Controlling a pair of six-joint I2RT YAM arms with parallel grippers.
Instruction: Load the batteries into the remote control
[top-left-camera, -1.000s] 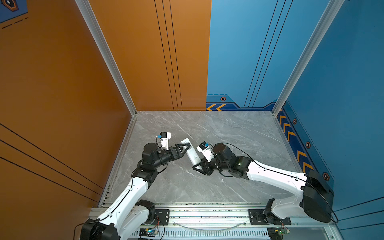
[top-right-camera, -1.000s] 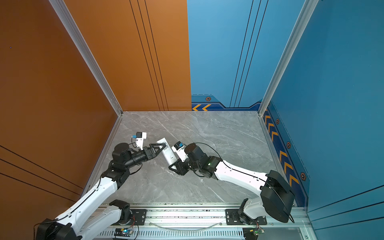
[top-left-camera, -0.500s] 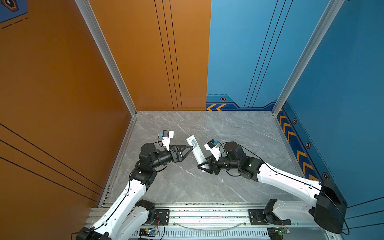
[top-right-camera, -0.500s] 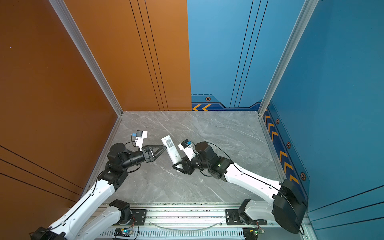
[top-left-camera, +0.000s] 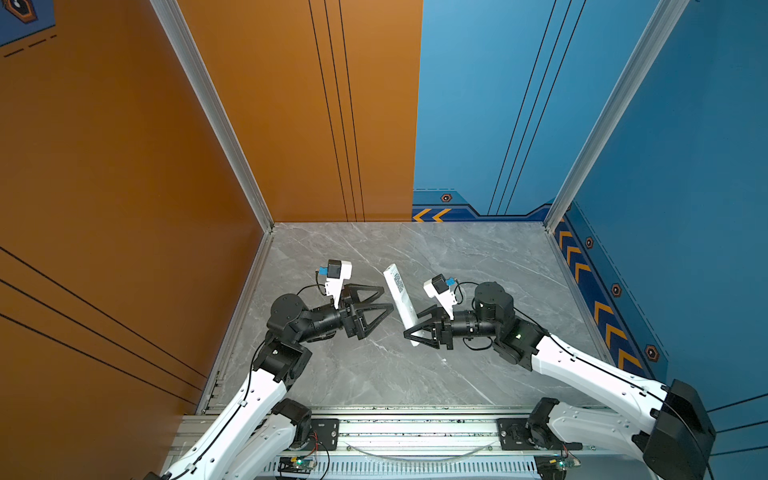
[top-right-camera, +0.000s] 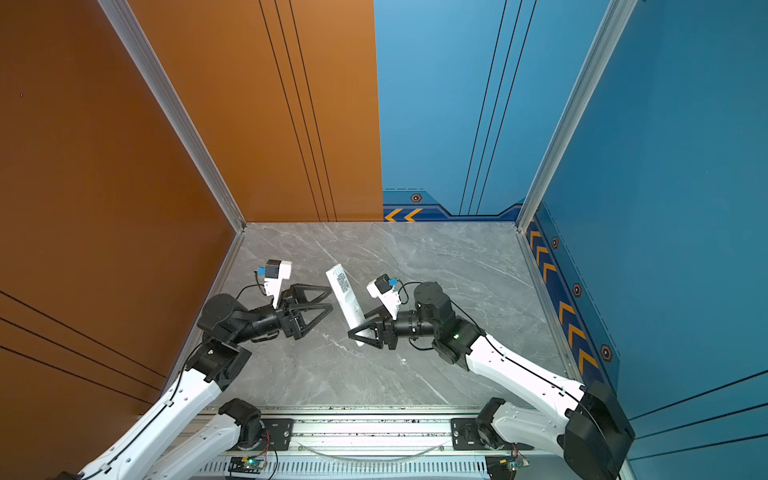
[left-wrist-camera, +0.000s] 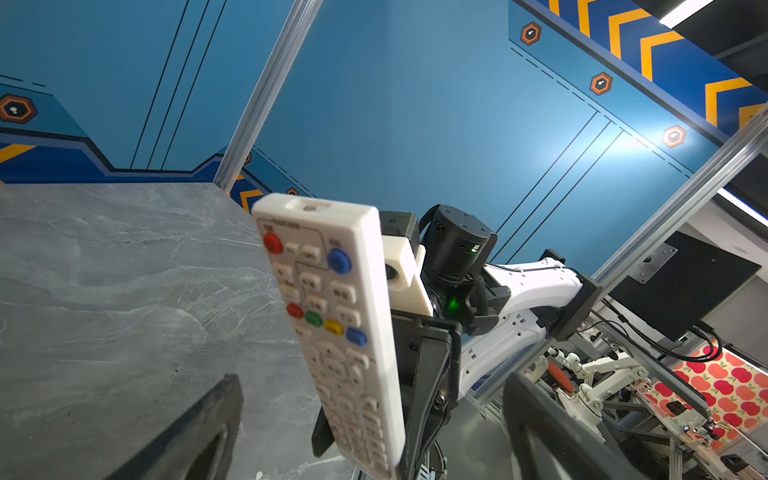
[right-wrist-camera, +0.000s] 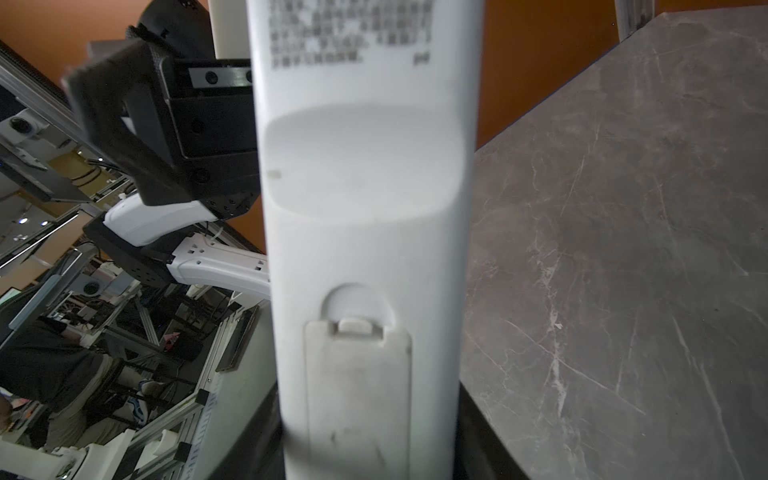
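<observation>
The right hand (top-left-camera: 413, 328) pinches the remote control (top-left-camera: 400, 297) near its lower end and holds it up off the grey marbled counter (top-left-camera: 478, 257), its black fingers closed on the long white bar's two side edges. In both top views the remote control (top-right-camera: 347, 299) slants up and away from that grip, with its free end toward the back of the booth and a printed label on the side facing up.

The left hand (top-left-camera: 387, 297) stands spread wide and holds nothing. Its two triangular fingers point at the remote from the other side, just beside it but not touching. The same gap shows in a top view, where the left hand (top-right-camera: 331, 296) faces the right hand (top-right-camera: 358, 328) across the white bar.

From the left wrist camera, the remote control (left-wrist-camera: 332, 332) shows its button face: a red and a blue key near the top end, a row of red, green, yellow and blue keys lower down, and white keys below those. From the right wrist camera, the remote control (right-wrist-camera: 365, 249) shows its plain back, where the battery cover (right-wrist-camera: 357, 382) sits closed in its recess below a shallow curved dip.

Orange panels wall the booth on the left, blue panels on the right.
</observation>
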